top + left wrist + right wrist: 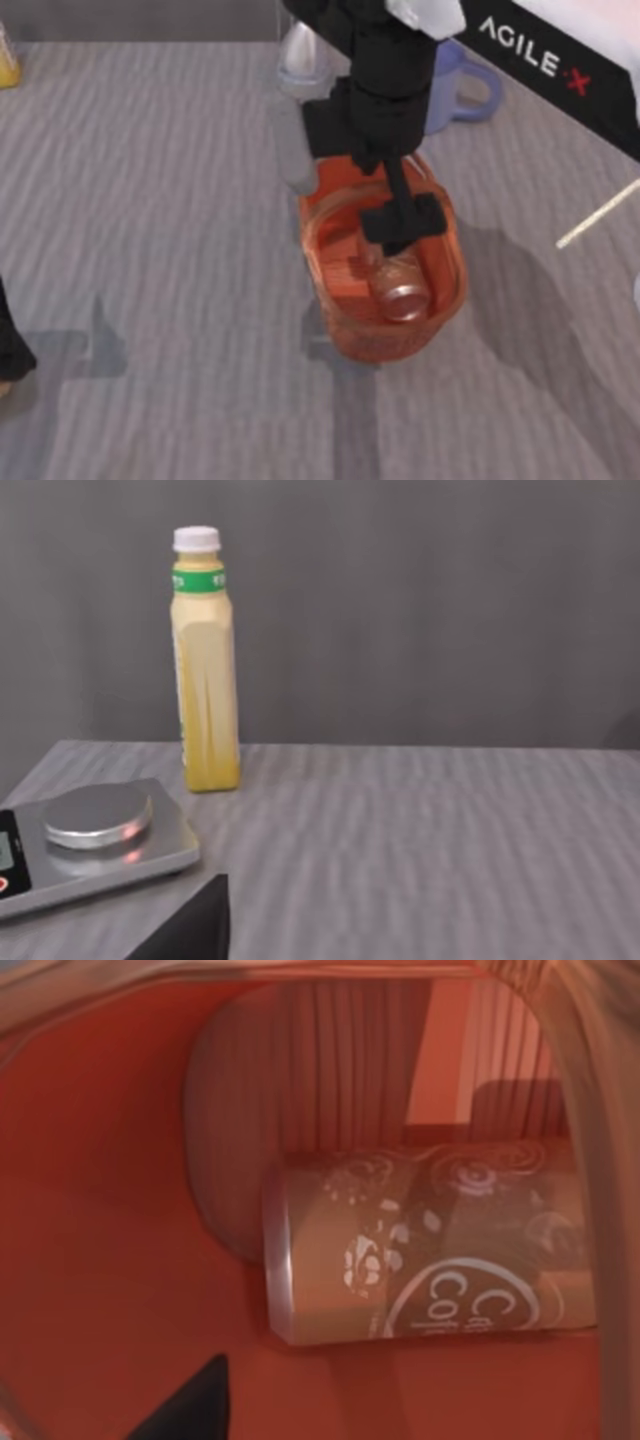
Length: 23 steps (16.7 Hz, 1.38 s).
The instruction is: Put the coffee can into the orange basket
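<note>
The coffee can (402,292) lies on its side on the floor of the orange basket (335,310), near the basket's front end. In the right wrist view the coffee can (430,1255) shows its pale swirls against the basket's orange wall (100,1210). My right gripper (400,230) hangs open just above the basket's middle, behind the can and apart from it, with nothing between its fingers. One dark fingertip (190,1410) shows in the right wrist view. My left gripper (10,350) is parked at the table's left edge, open and holding nothing.
A blue mug (458,85) stands behind the basket, and a pale bottle (300,55) to its left. A yellow bottle (205,660) and a grey kitchen scale (90,830) sit at the far left corner. A thin white stick (600,215) lies at the right.
</note>
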{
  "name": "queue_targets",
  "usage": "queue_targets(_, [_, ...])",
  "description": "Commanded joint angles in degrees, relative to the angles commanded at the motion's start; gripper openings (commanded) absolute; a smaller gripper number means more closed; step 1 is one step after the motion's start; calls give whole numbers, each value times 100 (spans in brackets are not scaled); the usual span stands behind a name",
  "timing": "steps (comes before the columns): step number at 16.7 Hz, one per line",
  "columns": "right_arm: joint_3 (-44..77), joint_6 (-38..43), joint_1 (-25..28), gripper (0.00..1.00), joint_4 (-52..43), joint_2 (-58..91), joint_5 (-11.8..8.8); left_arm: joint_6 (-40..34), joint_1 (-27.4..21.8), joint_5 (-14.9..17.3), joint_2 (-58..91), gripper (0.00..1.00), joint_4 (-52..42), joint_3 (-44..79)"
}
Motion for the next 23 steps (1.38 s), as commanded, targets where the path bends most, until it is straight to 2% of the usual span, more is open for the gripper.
queue_targets(3, [-9, 0, 0, 100, 8, -2, 0, 0, 0, 0, 0, 100, 0, 0])
queue_targets(16, [-9, 0, 0, 2, 8, -2, 0, 0, 0, 0, 0, 100, 0, 0])
queue_targets(23, [-9, 0, 0, 0, 8, -2, 0, 0, 0, 0, 0, 100, 0, 0])
